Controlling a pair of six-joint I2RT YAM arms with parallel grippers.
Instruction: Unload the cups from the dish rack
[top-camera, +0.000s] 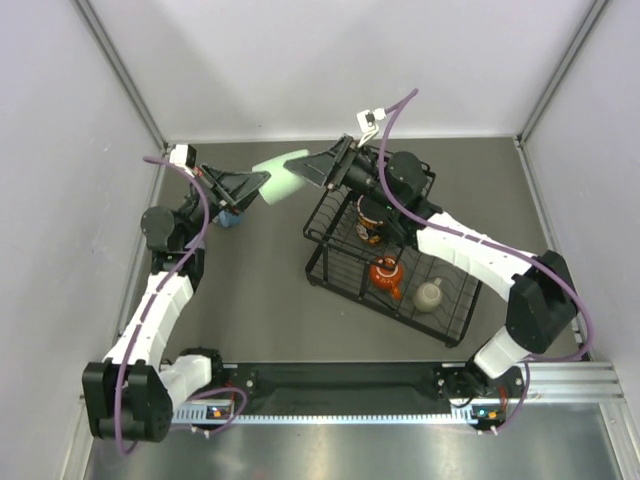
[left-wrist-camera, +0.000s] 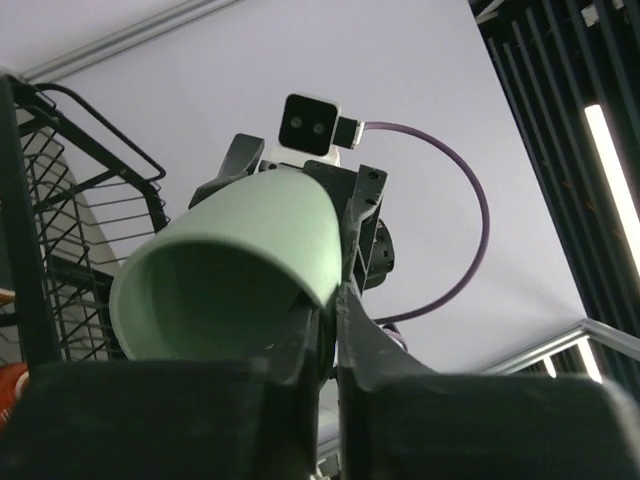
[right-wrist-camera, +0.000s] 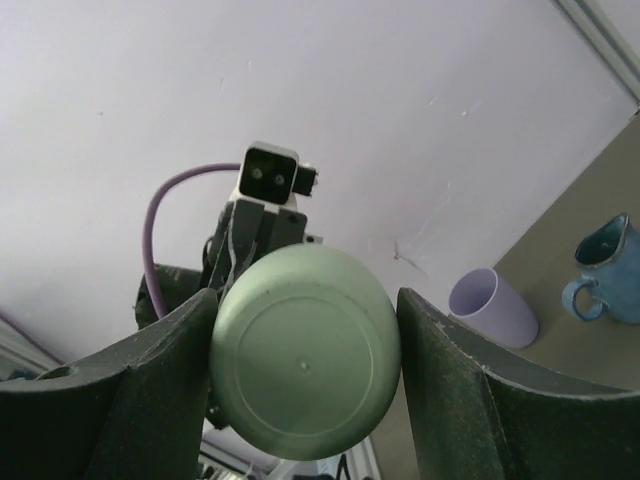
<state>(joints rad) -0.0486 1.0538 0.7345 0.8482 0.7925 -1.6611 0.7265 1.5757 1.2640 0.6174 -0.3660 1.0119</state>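
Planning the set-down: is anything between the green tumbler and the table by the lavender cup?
Nothing visible on that path. The mint-green tumbler hangs mid-air, the left gripper pinching its rim; only the right gripper, clamped on its base, must release.

Tall mint-green plastic tumbler (top-camera: 283, 176), plain lavender tumbler (right-wrist-camera: 492, 305), glossy blue ceramic mug (right-wrist-camera: 603, 270), black wire dish rack (top-camera: 330, 270), squat orange cup (top-camera: 386, 272), small beige mug (top-camera: 430, 296), red patterned mug (top-camera: 369, 224), dark grey table (top-camera: 260, 300)

Matt, likely plastic mint-green tumbler (right-wrist-camera: 305, 365)
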